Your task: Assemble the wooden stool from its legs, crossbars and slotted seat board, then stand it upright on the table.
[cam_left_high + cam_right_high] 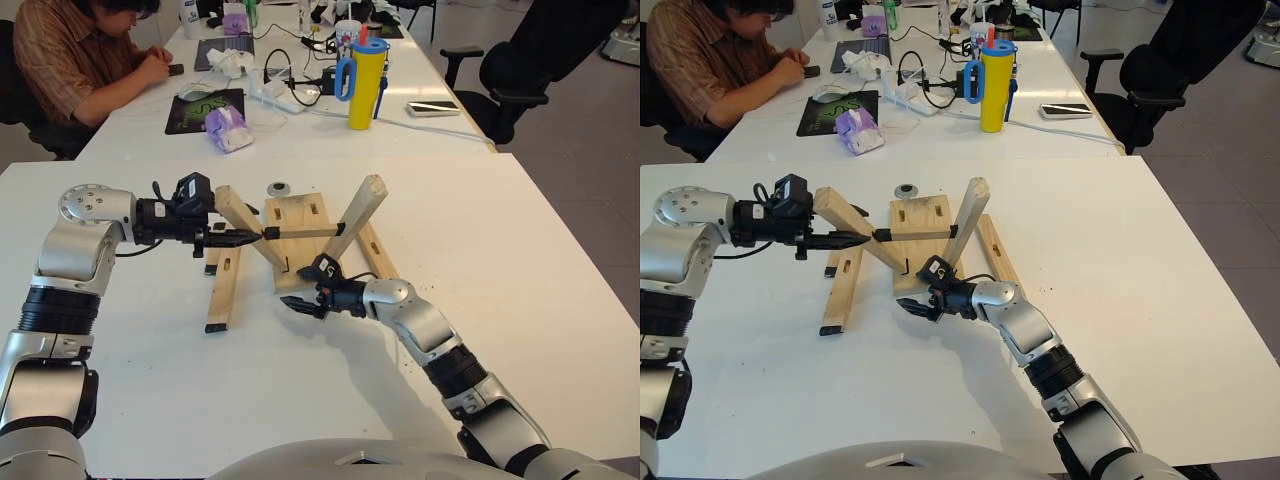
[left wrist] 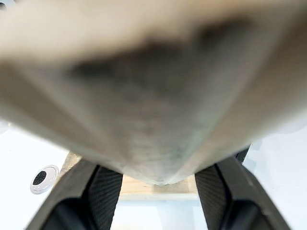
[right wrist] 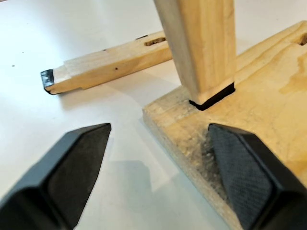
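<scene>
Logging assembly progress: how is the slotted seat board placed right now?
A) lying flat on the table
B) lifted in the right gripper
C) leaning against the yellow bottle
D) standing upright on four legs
A: the pale wooden slotted seat board lies flat on the white table; the jaws of the right gripper stand open at its near edge, gripping nothing.

Both eye views look from the head forward and down on the white worktop (image 1: 540,260). They share the half-built pale wooden stool (image 1: 300,232), which is shifted toward 9 o'clock in the right eye. The left wrist view sits almost against a blurred wooden leg (image 2: 153,96). The right wrist view looks low over the black right tool (image 3: 158,129), very near the flat wooden seat board (image 3: 268,120).
</scene>
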Robot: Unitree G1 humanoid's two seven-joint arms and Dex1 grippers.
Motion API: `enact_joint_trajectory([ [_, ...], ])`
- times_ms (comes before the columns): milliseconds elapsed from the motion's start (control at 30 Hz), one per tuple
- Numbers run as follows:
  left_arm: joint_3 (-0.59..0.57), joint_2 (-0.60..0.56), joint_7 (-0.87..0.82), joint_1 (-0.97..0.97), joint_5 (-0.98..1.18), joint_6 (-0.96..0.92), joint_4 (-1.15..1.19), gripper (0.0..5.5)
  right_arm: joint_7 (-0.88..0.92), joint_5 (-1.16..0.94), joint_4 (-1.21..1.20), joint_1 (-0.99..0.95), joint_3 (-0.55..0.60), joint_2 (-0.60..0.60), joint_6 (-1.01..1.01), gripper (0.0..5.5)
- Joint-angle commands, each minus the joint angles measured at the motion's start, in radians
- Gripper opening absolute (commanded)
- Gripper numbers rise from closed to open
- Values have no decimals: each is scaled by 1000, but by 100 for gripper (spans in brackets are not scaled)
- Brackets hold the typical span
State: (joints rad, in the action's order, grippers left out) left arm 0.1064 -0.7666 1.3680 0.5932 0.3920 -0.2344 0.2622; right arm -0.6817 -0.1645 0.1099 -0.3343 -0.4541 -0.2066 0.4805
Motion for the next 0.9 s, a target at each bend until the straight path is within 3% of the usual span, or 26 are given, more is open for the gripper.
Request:
enact_joint_trajectory([
  [33,54,47,6,-13,-58,-16,102,205,-10,31,73,55,-39,-14,86,376],
  [167,53,92,38,-25,-27,-36,138,205,-12,21,79,52,-32,-7,88,376],
  [433,83,205,12,-108,-36,11,193,205,1,-6,107,48,20,32,76,253],
  [667,222,170,-82,-98,-272,228,281,205,0,-18,130,45,53,55,68,147],
  [900,159,194,-67,-55,-112,121,306,205,14,-96,-54,96,153,78,-16,36],
])
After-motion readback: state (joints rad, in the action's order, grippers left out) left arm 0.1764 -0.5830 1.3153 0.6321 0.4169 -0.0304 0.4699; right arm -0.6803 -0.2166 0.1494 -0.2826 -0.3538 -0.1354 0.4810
